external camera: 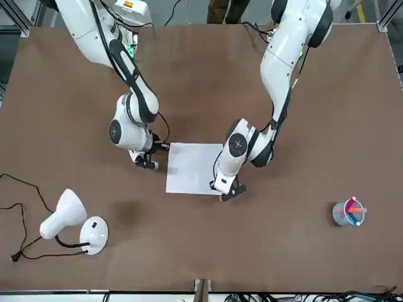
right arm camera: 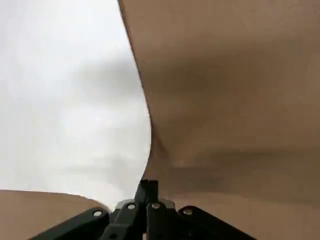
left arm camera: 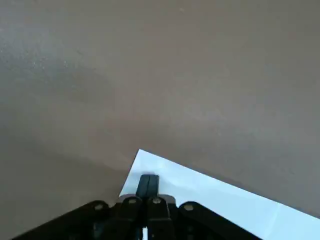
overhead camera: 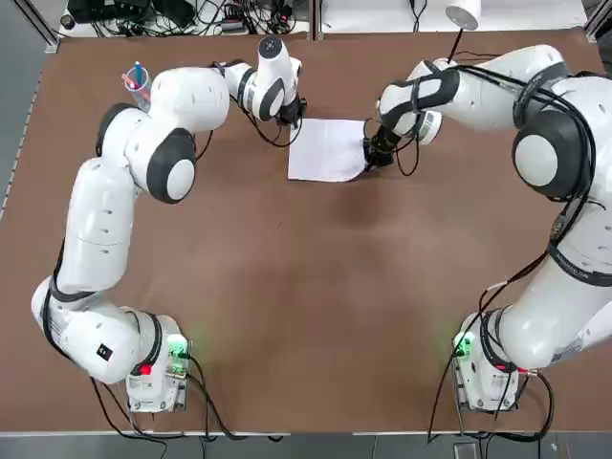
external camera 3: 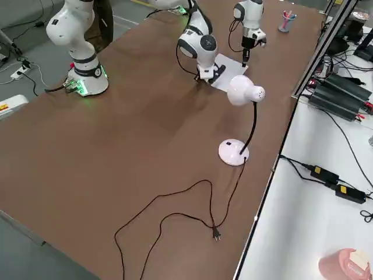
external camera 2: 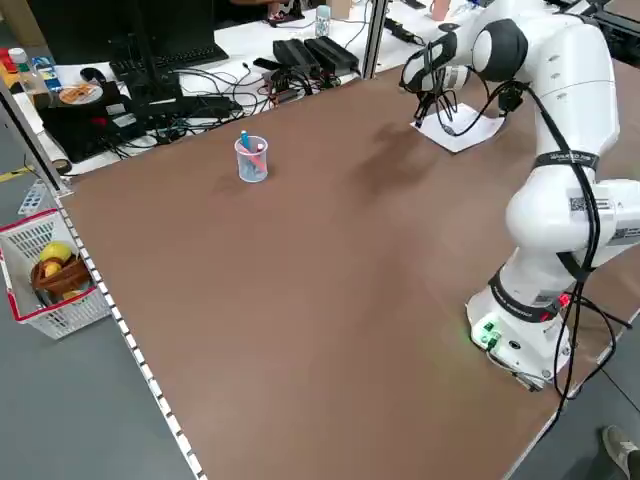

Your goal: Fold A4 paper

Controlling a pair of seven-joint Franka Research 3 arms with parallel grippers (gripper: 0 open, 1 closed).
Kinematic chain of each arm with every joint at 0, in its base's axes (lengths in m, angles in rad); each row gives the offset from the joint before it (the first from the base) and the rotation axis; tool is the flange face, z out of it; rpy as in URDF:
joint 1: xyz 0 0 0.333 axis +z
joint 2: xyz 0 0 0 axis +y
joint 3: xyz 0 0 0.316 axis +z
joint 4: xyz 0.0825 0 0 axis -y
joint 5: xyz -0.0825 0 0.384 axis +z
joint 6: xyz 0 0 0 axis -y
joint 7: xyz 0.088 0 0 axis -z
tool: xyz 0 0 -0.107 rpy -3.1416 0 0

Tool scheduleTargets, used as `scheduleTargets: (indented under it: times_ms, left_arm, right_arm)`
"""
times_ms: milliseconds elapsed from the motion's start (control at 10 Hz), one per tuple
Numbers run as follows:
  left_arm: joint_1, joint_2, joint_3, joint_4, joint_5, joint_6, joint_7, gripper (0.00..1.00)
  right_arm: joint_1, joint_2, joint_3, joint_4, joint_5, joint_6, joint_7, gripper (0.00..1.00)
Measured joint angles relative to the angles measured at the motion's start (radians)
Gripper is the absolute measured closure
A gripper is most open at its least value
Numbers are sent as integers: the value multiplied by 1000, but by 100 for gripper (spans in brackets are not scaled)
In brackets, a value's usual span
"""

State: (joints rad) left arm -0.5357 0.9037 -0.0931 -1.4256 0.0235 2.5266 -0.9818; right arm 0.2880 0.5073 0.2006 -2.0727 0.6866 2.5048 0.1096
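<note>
The white A4 paper [overhead camera: 325, 148] lies on the brown table at the far middle, also seen as the paper [external camera: 192, 167] from the front. My left gripper [overhead camera: 295, 120] is shut, its tips down on the sheet just inside its far left corner [left arm camera: 148, 181]. My right gripper [overhead camera: 370, 159] is shut at the sheet's near right corner [right arm camera: 148, 186], where the paper's edge [right arm camera: 142, 115] curls up slightly off the table. From the front, the left gripper [external camera: 228, 194] and right gripper [external camera: 146, 162] flank the sheet.
A white desk lamp [external camera: 75, 223] with a black cord stands beyond the right gripper. A clear cup of pens [overhead camera: 137, 84] sits far left. Cables and gear [external camera 2: 300, 55] line the far edge. A basket [external camera 2: 50, 270] hangs off the table's left side.
</note>
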Motion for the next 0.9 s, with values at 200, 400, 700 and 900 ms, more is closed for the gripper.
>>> scheduleTargets:
  times_ms: [200, 400, 700, 900]
  left_arm:
    - [0, 0, 0, 0, 0, 0, 0, 99]
    - [0, 0, 0, 0, 0, 0, 0, 99]
    - [0, 0, 0, 0, 0, 0, 0, 99]
    - [0, 0, 0, 0, 0, 0, 0, 99]
  right_arm:
    - [0, -1, 5, 17, 7, 0, 0, 98]
    - [-2, -1, 6, 21, 12, 2, 0, 98]
    - [-14, -1, 5, 22, 13, 9, 0, 98]
    - [-27, -1, 4, 32, 13, 11, -1, 98]
